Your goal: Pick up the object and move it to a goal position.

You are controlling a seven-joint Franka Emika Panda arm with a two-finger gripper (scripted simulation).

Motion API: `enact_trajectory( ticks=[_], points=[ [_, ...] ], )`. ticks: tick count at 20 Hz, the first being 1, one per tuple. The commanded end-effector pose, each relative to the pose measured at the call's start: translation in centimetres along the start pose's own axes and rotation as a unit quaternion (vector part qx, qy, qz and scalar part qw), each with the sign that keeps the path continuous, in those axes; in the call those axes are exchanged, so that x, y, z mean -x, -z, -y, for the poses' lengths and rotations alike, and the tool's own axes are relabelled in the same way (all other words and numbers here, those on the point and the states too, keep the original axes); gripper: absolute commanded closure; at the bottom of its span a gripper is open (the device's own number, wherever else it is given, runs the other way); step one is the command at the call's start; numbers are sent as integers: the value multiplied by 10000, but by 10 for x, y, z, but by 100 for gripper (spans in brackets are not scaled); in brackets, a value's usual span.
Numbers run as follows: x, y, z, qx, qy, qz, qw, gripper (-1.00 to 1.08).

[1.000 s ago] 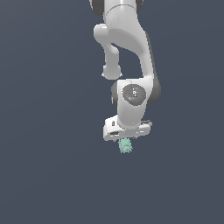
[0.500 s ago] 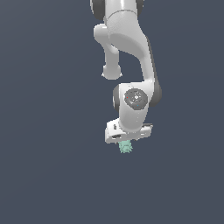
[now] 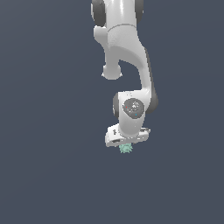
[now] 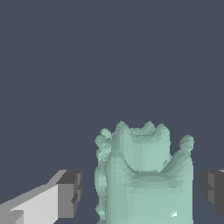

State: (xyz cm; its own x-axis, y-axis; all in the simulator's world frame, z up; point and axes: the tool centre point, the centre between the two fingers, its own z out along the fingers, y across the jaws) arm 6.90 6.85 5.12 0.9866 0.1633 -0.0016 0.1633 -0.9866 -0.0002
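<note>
The object (image 3: 126, 148) is a small mint-green bumpy blob on the dark floor, directly under the white hand. My gripper (image 3: 126, 145) points down over it, and the hand hides most of the fingers in the exterior view. In the wrist view the object (image 4: 144, 175) fills the space between the two dark fingertip pads (image 4: 70, 194). My gripper (image 4: 142, 192) is open, with a visible gap between the object and each pad.
The white arm (image 3: 127, 52) rises above the hand to the top of the exterior view. The plain dark grey floor (image 3: 43, 175) surrounds the object on all sides, with no other objects in view.
The hand has come down closer over the object, which has stayed in place.
</note>
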Motion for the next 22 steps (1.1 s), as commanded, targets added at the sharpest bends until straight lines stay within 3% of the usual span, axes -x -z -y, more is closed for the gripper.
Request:
enact_trajectory(
  ticks=[1, 5, 6, 22],
  points=[
    [-1, -7, 0, 1, 1, -7, 10000, -92],
    [-2, -8, 0, 1, 1, -7, 10000, -92],
    [-2, -8, 0, 1, 1, -7, 10000, 108],
    [2, 0, -5, 1, 1, -7, 10000, 108]
  ],
)
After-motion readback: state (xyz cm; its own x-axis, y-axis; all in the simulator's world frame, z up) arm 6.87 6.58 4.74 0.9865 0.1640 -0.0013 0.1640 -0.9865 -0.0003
